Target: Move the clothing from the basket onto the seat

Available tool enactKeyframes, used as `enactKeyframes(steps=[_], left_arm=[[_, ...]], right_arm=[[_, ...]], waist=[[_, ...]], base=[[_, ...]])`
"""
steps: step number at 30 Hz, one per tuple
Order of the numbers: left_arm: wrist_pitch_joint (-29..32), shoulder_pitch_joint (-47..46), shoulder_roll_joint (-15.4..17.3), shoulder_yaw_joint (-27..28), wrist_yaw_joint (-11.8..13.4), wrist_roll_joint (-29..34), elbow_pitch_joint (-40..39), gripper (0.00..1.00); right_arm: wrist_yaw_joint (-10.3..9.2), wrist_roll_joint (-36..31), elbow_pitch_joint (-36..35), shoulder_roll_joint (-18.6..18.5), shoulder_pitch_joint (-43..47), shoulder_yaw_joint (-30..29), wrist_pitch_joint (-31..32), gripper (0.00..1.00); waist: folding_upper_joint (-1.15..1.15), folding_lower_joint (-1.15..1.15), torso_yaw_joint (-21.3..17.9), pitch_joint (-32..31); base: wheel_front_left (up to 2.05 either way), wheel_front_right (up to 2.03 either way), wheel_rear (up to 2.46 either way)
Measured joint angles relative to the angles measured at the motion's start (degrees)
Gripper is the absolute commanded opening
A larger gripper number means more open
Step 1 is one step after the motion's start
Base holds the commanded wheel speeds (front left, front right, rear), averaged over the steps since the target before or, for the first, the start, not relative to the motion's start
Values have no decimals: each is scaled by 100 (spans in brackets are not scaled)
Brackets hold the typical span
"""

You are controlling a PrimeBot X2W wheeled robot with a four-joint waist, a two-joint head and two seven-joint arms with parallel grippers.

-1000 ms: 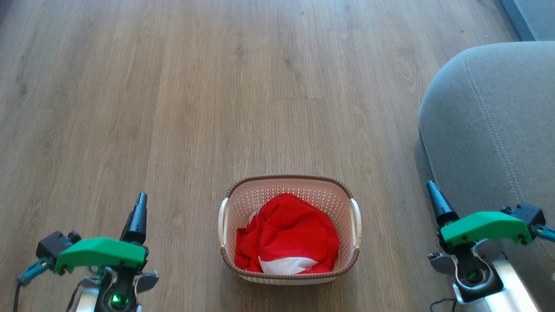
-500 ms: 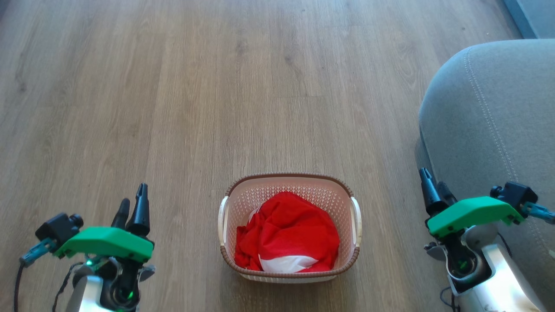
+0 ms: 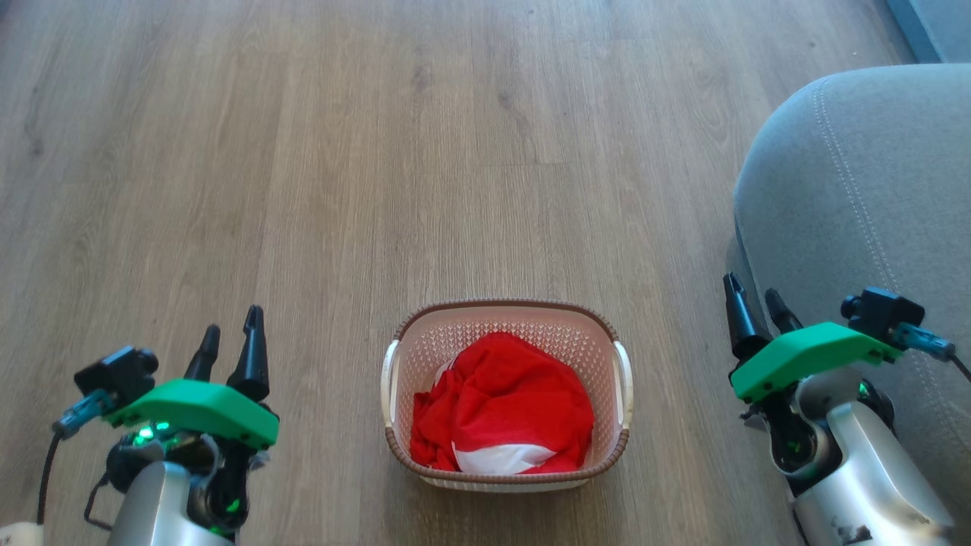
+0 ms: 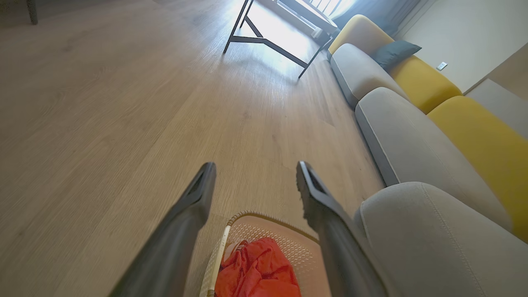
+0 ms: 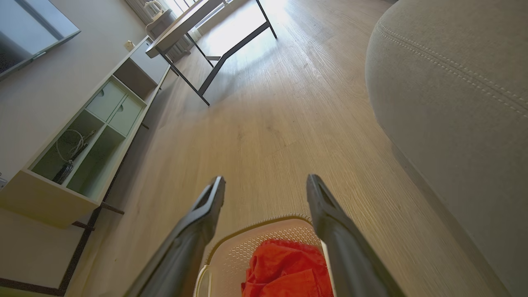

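Red-and-white striped clothing (image 3: 504, 406) lies bunched inside cream basket (image 3: 507, 309), standing on wood floor (image 3: 379, 152), near centre. Grey seat (image 3: 857, 189) at right, apart from basket. Left gripper (image 3: 232, 321) and right gripper (image 3: 752, 286) flank basket, fingers spread, both empty

Silver forearms (image 3: 872, 478), green wrist covers (image 3: 804, 353), tapered black jaws.
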Motion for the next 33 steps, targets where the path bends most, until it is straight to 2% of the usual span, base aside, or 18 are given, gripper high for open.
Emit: enactKeyframes(steps=[33], left_arm=[[-550,-531,89,-91,113,2487,160,100]], right_arm=[[0,-2165,313,-172,-737,218,-549,100]], waist=[[0,0,34,112]], base=[[0,0,0]])
